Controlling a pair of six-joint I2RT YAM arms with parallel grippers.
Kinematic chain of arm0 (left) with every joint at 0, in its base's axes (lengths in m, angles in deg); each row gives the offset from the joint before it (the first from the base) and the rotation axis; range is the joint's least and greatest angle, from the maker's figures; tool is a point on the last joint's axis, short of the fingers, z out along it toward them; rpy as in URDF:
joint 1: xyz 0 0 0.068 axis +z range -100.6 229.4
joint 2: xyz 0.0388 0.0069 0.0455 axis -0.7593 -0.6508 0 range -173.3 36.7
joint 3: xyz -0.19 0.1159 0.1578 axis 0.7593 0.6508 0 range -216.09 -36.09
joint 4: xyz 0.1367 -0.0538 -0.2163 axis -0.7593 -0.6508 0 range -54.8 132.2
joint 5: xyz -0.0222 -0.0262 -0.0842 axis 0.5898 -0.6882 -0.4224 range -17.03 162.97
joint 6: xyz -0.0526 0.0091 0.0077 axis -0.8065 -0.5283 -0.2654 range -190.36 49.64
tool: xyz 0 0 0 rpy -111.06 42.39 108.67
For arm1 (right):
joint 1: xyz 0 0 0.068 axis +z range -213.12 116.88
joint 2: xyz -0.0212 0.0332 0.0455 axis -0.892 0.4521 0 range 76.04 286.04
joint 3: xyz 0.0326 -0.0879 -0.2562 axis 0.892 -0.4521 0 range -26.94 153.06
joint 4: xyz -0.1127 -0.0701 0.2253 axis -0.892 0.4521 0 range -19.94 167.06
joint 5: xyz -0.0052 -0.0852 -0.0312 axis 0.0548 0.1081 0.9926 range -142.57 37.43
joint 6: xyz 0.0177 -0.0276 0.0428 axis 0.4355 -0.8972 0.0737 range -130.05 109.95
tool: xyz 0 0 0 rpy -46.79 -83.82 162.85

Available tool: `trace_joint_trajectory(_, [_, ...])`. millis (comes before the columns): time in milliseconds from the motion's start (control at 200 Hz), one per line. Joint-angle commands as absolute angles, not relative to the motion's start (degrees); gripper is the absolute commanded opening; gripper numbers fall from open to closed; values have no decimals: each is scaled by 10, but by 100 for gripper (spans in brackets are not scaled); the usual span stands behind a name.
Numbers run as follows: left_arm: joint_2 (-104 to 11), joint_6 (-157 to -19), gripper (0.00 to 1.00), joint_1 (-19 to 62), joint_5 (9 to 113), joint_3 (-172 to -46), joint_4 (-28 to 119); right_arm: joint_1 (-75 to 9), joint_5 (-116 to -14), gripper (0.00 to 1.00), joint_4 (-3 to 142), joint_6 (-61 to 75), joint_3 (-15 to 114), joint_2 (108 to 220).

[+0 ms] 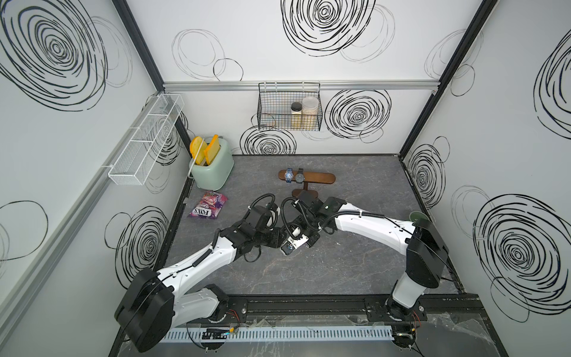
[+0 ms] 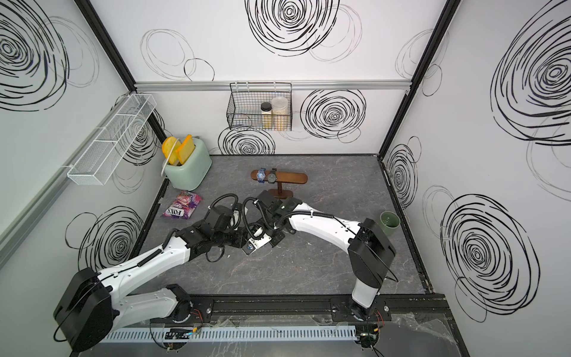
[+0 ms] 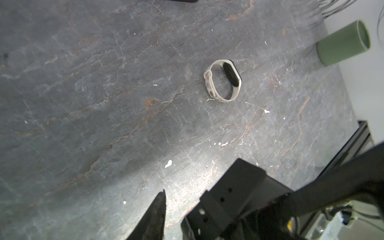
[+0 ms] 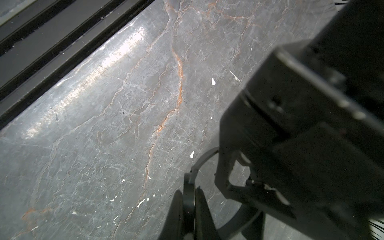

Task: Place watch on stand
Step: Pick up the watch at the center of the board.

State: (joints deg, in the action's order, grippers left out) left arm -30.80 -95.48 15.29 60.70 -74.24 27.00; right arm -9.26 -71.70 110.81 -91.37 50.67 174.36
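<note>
Right gripper (image 4: pixel 189 193) pinches watch strap (image 4: pixel 190 178); left wrist alone shows cream band (image 3: pixel 231 75)

Left arm (image 1: pixel 200 256) faces right arm (image 1: pixel 364 224), right jaws clamped.

In a top view the right arm (image 1: pixel 364 221) blocks part of the stand's (image 1: pixel 321 178) base on us, plus most of the cup (image 1: pixel 417 215) way off from the stand.

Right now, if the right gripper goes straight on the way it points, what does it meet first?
Most likely the bare grey table: the right gripper, shut on the watch, tilts down toward it. The way there looks free, though depth is unclear.
</note>
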Motion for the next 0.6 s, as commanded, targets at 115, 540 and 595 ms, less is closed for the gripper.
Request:
trace_joint_trajectory(115, [-311, -954, 21, 146, 609, -760, 293, -91, -731, 0, 1130, -920, 512, 1750])
trace_joint_trajectory(540, [-292, -951, 0, 160, 614, -750, 294, -88, -700, 41, 1053, -820, 479, 1718])
trace_joint_trajectory(595, [-294, -951, 0, 164, 613, -748, 295, -88, -694, 43, 1051, -816, 477, 1709])
